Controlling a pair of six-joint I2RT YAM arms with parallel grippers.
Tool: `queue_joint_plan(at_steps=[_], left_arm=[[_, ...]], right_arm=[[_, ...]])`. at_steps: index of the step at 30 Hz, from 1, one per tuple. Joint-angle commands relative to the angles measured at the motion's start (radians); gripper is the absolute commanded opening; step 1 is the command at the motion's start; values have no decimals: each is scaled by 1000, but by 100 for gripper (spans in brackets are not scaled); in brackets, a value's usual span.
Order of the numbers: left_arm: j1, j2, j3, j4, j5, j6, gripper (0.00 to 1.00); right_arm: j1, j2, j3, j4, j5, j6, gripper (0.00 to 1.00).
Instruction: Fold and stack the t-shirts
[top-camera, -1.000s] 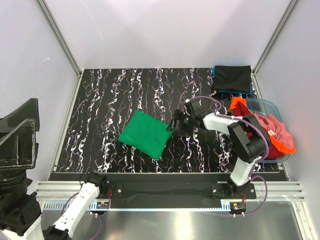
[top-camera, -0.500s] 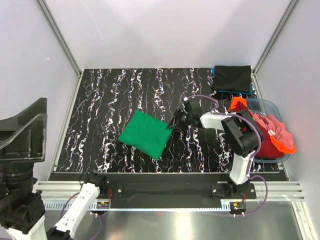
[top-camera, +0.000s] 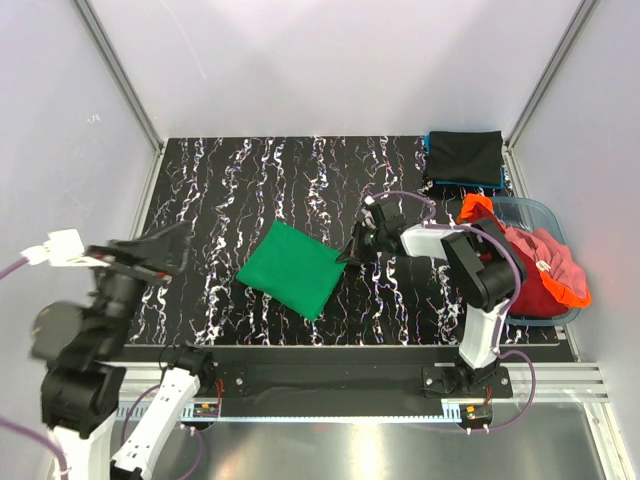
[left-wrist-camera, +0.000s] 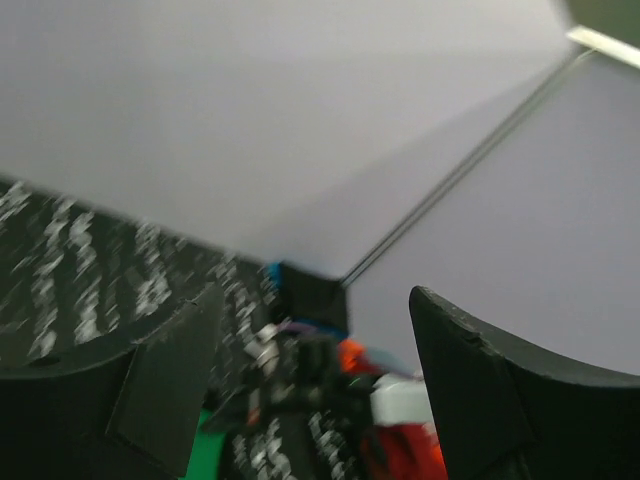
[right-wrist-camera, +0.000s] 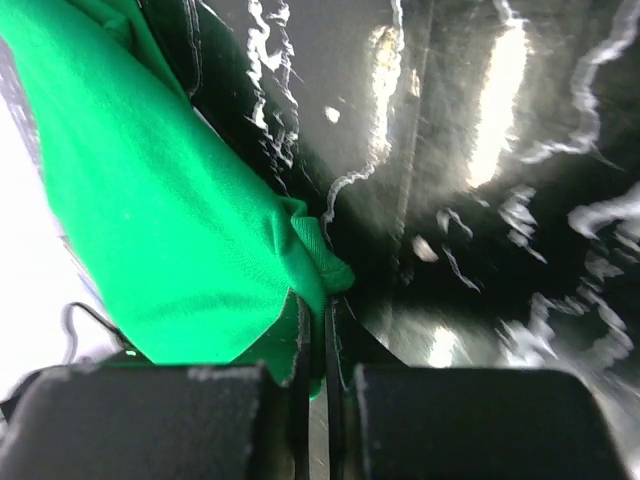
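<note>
As the top view shows it, the folded green t-shirt (top-camera: 293, 267) lies on the surface (top-camera: 220, 190), just left of the right pincer (top-camera: 352, 250) at its right corner; the left pincer (top-camera: 150, 255) hangs well apart. Left wrist: it stands wide, empty. Right wrist: jaws clamp the shirt's corner.

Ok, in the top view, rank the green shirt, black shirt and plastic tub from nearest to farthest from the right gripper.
1. Green shirt, its corner pinched by the right gripper.
2. Black shirt, back right corner.
3. Plastic tub, far right edge.
</note>
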Motion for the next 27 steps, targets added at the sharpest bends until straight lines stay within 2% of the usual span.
queue_joint_plan(at_steps=[1, 6, 9, 13, 15, 19, 27], left_arm=[[4, -33, -92, -244, -65, 113, 80], [4, -102, -230, -302, -65, 146, 85], [3, -91, -281, -305, -39, 176, 87], [3, -26, -319, -319, -41, 277, 90], [3, -7, -331, -333, -62, 256, 92], [3, -8, -412, -269, 30, 249, 91], [4, -73, -426, -222, 47, 269, 93]], right_arm=[[-33, -125, 81, -199, 86, -155, 0], [-109, -175, 293, -528, 258, -389, 0], [-180, -180, 374, -601, 308, -474, 0], [-214, -134, 523, -662, 475, -598, 0], [-223, -111, 575, -681, 538, -676, 0], [-258, -25, 747, -715, 655, -789, 0], [-355, 84, 978, -736, 683, -910, 0]])
